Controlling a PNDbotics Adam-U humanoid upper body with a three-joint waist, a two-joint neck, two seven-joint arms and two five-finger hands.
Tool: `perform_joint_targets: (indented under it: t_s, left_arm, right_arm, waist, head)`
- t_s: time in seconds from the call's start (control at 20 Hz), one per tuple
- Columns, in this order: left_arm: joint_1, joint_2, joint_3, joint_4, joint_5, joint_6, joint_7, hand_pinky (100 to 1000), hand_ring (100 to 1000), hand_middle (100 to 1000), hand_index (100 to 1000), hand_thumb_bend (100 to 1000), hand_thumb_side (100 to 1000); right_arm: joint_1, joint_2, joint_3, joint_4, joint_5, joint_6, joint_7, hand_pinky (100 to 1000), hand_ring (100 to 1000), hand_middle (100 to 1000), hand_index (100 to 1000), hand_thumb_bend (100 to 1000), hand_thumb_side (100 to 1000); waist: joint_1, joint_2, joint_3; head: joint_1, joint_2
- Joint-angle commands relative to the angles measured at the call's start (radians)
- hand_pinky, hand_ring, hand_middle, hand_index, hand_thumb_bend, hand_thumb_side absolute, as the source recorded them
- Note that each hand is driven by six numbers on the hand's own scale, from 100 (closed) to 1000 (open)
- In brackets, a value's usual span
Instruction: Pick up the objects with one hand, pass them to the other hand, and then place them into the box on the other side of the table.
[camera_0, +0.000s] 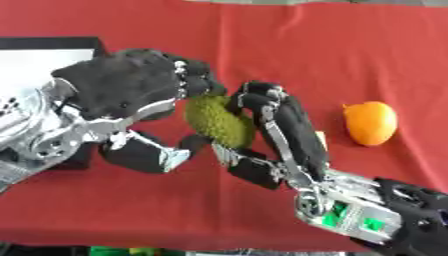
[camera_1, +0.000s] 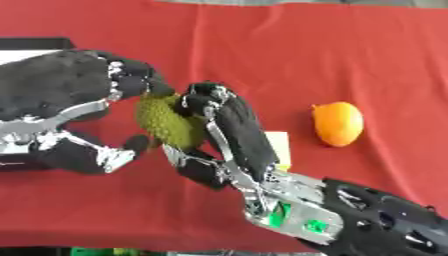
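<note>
A green bumpy fruit hangs above the red table between my two hands. My left hand comes in from the left, its fingers curled over the fruit's top and its thumb under the fruit's lower left. From the lower right, my right hand wraps its fingers round the fruit's upper right, and its thumb sits below. An orange fruit lies on the cloth to the right, apart from both hands. The box, white inside with a black rim, stands at the left edge, partly hidden by my left arm.
A small pale yellow thing lies on the cloth, mostly hidden under my right hand. The red cloth covers the table to its front edge, which runs along the bottom of the views.
</note>
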Motion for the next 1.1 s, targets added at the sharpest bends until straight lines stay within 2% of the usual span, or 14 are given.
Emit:
perform_joint_targets:
  t_s: [0.05,0.55,1.1]
  left_arm:
    - [-0.015,0.001,0.006,-0.011,-0.014,0.001,-0.008,803,794,815,909,185,333]
    - [-0.011,-0.012,0.006,-0.011,-0.06,0.014,0.005,795,786,804,883,207,338]
    - [-0.003,-0.025,-0.002,-0.011,-0.109,-0.006,0.024,777,764,778,846,257,357]
  right_arm:
    - [-0.014,-0.02,-0.008,-0.02,0.005,0.026,-0.052,241,599,377,391,151,100]
    - [-0.009,-0.022,-0.001,-0.02,0.016,-0.015,-0.071,247,593,371,387,163,100]
    - [-0.003,-0.025,0.004,-0.02,0.03,-0.072,-0.068,251,588,365,383,163,100]
  waist:
    - [0.005,-0.022,-0.001]
    - [0.005,-0.021,-0.002]
    - [0.006,-0.022,-0.004]
  head:
    - [0.004,-0.002]
    - [0.008,-0.007]
    - [0.013,-0.011]
